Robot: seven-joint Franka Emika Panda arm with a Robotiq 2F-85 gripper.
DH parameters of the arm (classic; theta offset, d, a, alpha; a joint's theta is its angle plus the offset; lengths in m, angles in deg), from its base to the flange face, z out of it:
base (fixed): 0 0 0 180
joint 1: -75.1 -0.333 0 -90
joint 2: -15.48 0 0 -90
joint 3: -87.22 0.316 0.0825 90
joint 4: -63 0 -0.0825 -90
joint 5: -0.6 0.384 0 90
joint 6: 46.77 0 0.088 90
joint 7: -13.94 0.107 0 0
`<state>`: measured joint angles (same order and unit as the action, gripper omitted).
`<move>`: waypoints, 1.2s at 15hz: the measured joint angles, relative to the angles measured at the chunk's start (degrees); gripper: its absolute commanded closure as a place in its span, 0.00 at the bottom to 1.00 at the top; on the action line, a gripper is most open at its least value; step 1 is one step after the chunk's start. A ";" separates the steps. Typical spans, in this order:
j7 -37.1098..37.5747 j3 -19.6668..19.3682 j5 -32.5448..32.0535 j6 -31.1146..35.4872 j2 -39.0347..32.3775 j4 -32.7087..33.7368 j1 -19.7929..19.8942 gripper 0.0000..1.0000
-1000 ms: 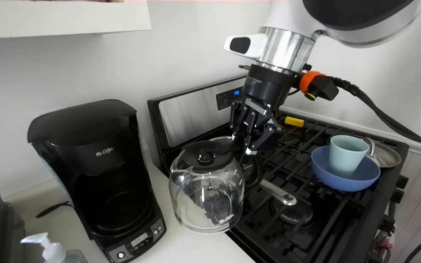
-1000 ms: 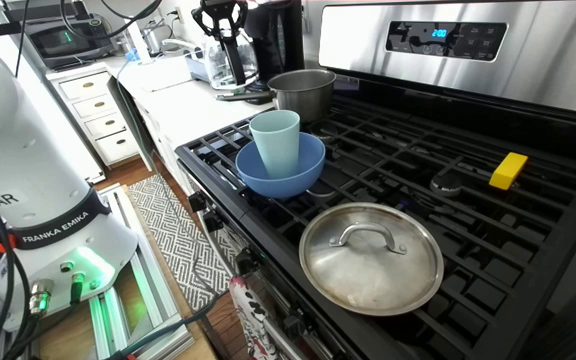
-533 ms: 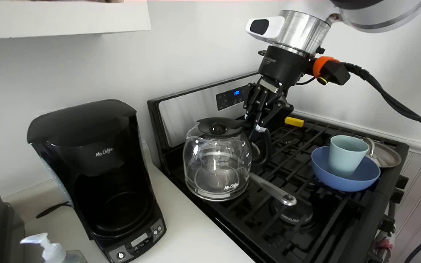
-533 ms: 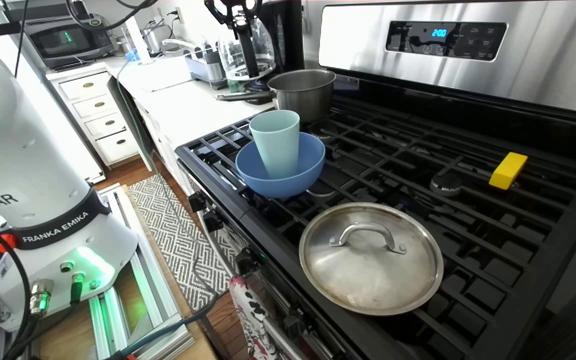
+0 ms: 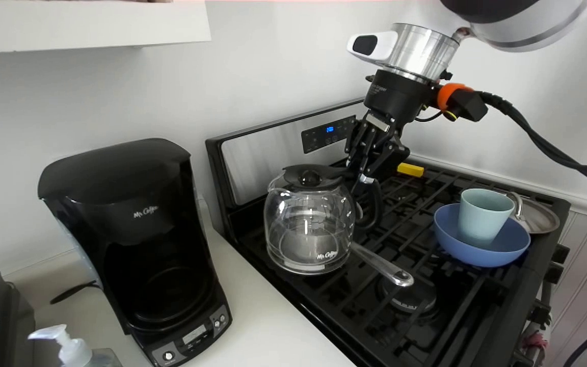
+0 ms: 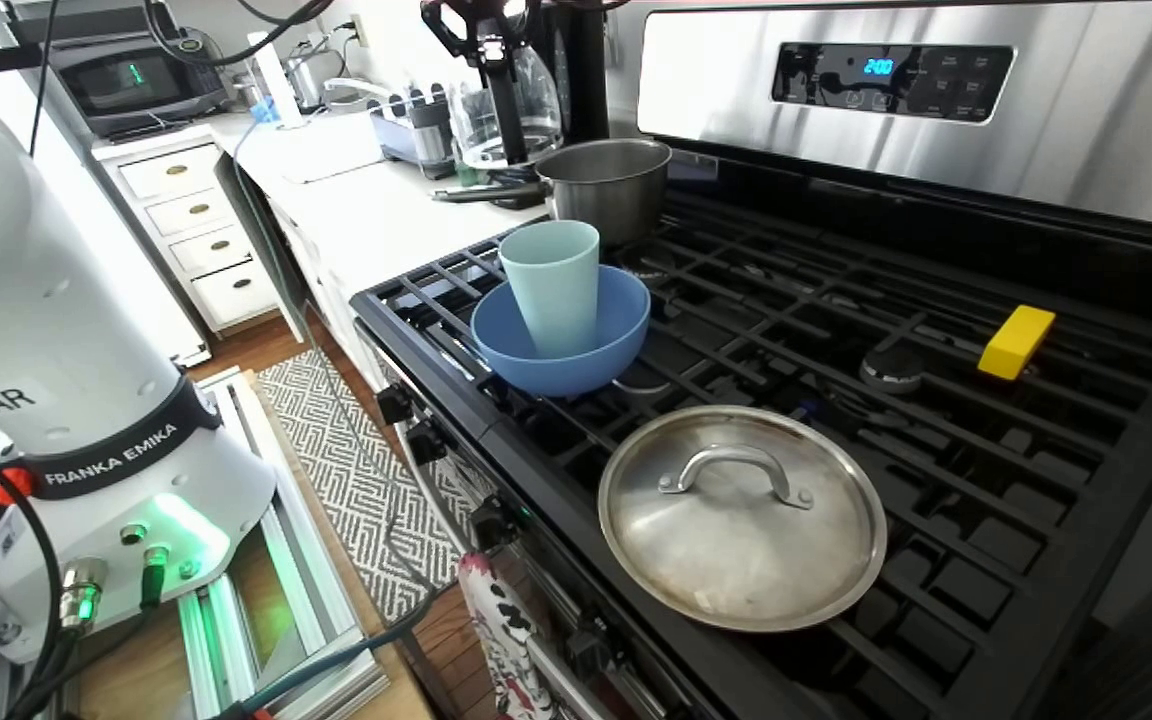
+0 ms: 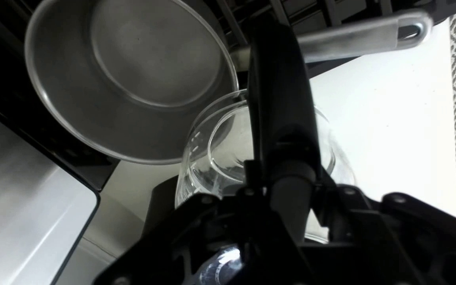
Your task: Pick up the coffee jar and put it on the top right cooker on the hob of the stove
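Stove point(image 6: 716, 90): steel, black hob point(image 6: 786, 330).
Machine point(image 5: 125, 214): black, marked Mr. Coffee, on the counter point(image 5: 273, 326).
Pan point(image 7: 133, 79): steel, on the hob.
Lid point(image 6: 746, 540): likewise.
Jar point(image 5: 309, 224): clear glass, held aloft beside the pan.
Bowl point(image 6: 561, 372): blue, cup point(image 6: 556, 285) inside.
Gripper point(image 5: 357, 172): clamped on the jar's handle point(image 7: 281, 103).
Block point(image 6: 1017, 342): yellow, on the hob.

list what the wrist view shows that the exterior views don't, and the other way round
Only the wrist view: the inside bottom of the saucepan, seen from above.

Only the exterior views: the cup in the bowl, the lid, the yellow block and the lit display; both exterior views show all of these.

Shared by all: the gripper shut on the black handle of the carafe, the saucepan's handle, the white counter, the steel panel and part of the hob.
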<state>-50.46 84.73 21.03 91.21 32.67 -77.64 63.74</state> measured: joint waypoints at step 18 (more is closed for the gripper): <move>8.72 -7.03 -1.40 12.88 1.20 -0.35 10.05 0.67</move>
<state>-41.74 77.70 19.63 104.09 33.87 -77.98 73.79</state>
